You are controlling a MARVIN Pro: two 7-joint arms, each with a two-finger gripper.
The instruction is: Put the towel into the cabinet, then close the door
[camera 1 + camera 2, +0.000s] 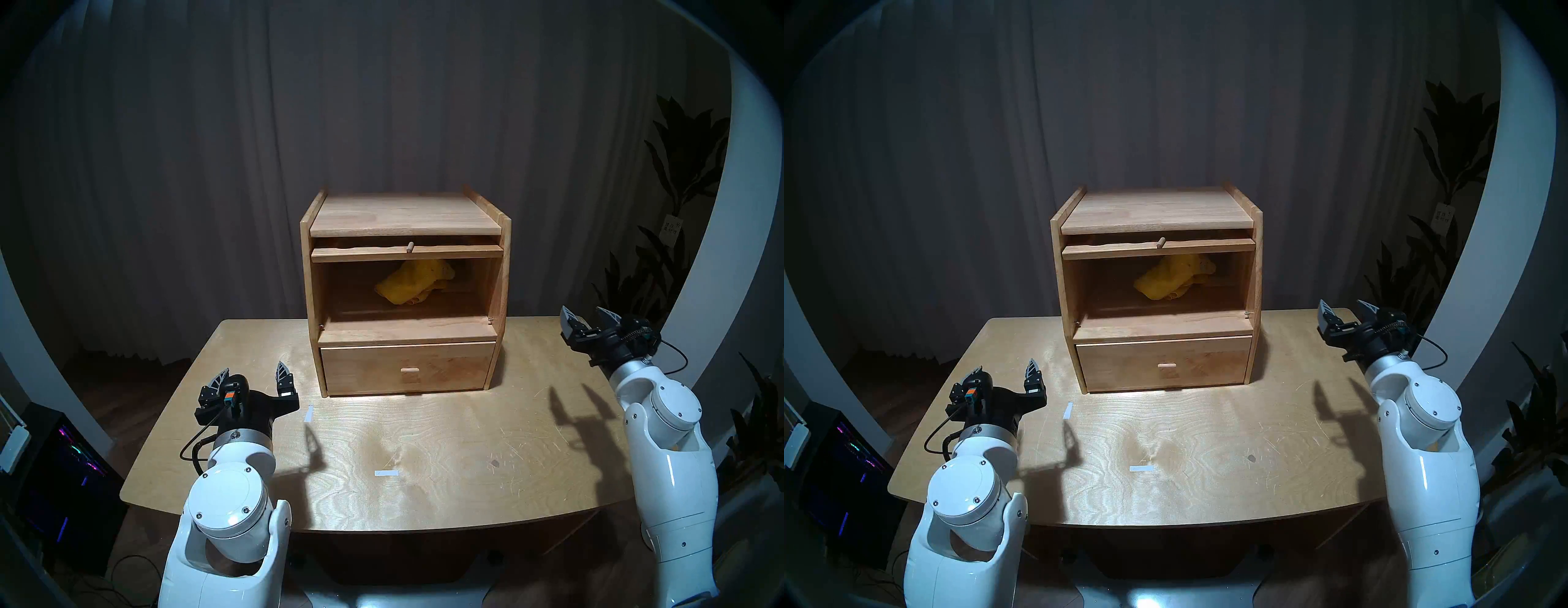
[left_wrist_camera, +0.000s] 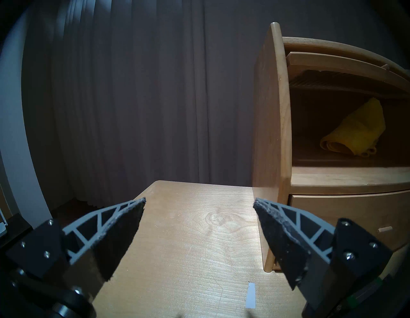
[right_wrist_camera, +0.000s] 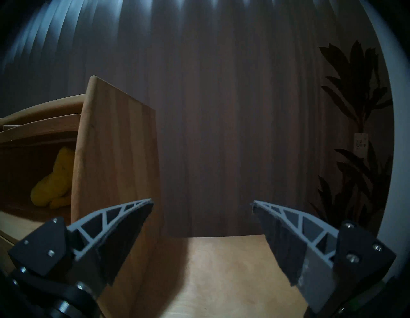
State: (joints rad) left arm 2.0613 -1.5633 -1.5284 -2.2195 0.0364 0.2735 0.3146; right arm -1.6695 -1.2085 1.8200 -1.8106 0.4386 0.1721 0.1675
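The yellow towel [image 1: 413, 282] [image 1: 1170, 278] [image 2: 352, 133] [image 3: 55, 182] lies crumpled inside the upper compartment of the wooden cabinet [image 1: 407, 214] [image 1: 1157, 210] [image 2: 269, 133] [image 3: 115, 155]. The door [image 1: 405, 251] [image 1: 1157, 248] is lifted and slid in flat under the cabinet top, its peg knob pointing forward. My left gripper [image 1: 252, 373] [image 1: 1004, 369] [image 2: 199, 201] is open and empty over the table, left of the drawer. My right gripper [image 1: 587, 316] [image 1: 1344, 308] [image 3: 202, 203] is open and empty, to the right of the cabinet.
The cabinet stands at the back of a light wooden table [image 1: 424, 446] [image 1: 1187, 446]. Its drawer [image 1: 407, 367] is shut. Two white tape strips [image 1: 309, 414] [image 1: 387, 472] lie on the table. A plant [image 1: 679, 212] stands at the right, and a computer case [image 1: 63, 467] below left.
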